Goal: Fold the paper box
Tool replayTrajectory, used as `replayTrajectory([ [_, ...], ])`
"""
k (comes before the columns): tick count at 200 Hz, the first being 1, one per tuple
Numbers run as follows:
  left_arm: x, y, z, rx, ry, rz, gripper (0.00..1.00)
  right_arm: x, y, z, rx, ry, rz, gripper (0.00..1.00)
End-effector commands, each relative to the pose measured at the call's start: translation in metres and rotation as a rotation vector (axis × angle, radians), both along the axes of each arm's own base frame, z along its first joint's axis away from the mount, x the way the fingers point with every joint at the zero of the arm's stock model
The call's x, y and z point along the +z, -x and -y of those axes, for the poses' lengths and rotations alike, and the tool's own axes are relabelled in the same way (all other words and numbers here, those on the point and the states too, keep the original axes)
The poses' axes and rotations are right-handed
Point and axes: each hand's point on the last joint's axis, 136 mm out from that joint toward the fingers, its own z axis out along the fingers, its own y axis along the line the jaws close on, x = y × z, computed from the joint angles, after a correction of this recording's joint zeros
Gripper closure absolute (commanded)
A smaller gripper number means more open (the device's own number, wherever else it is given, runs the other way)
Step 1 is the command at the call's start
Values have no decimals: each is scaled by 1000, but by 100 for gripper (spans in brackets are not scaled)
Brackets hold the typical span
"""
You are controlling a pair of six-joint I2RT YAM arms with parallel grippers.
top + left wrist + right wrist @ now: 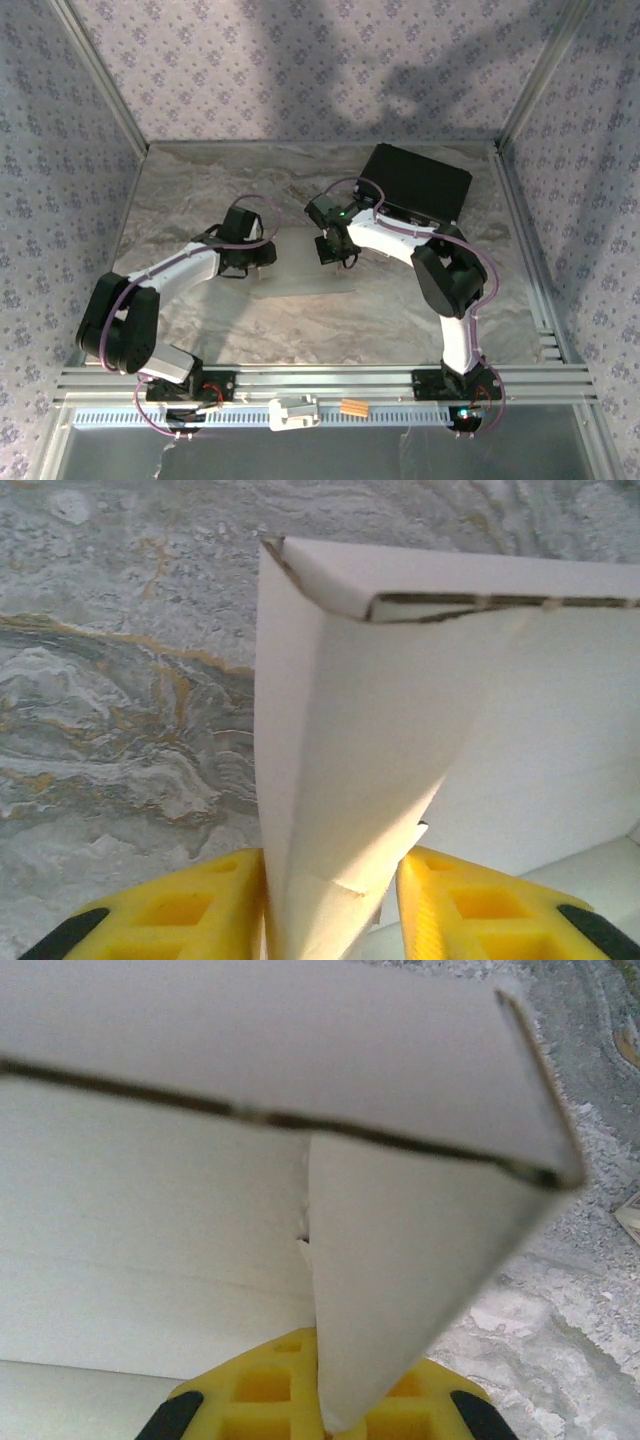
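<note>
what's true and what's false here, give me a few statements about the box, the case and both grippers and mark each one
1. The white thin-cardboard paper box lies on the marble-patterned table between the two arms. True.
2. The black rectangular case sits at the near left corner of the table. False: it is at the far right, behind the right arm.
3. The left gripper has its jaws on either side of a raised flap of the box. True.
4. The right gripper has nothing between its jaws. False: a white flap of the box stands between them.
</note>
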Motion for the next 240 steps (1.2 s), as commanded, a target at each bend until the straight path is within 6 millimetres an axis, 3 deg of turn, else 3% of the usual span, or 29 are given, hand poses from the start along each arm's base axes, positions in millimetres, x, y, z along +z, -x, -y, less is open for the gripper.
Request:
replayTrajectory([
  [1, 37, -8, 30, -149, 174, 102, 60, -22, 16, -2, 24, -2, -117, 100],
  [39, 41, -3, 20, -163, 218, 105, 57, -26, 14, 1, 18, -15, -139, 100],
  [68, 59, 2, 32, -232, 300, 132, 56, -26, 13, 3, 10, -10, -143, 100],
  [103, 64, 16, 39, -323, 337, 128, 55, -26, 13, 1, 11, -16, -152, 100],
  [140, 61, 26, 40, -381, 339, 98, 53, -27, 13, 2, 11, -30, -172, 100],
  [188, 66, 24, 35, -379, 372, 105, 53, -24, 12, 4, 23, -39, -164, 100],
  [240, 52, 16, 36, -346, 361, 63, 61, -21, 13, -1, 37, -46, -154, 100],
])
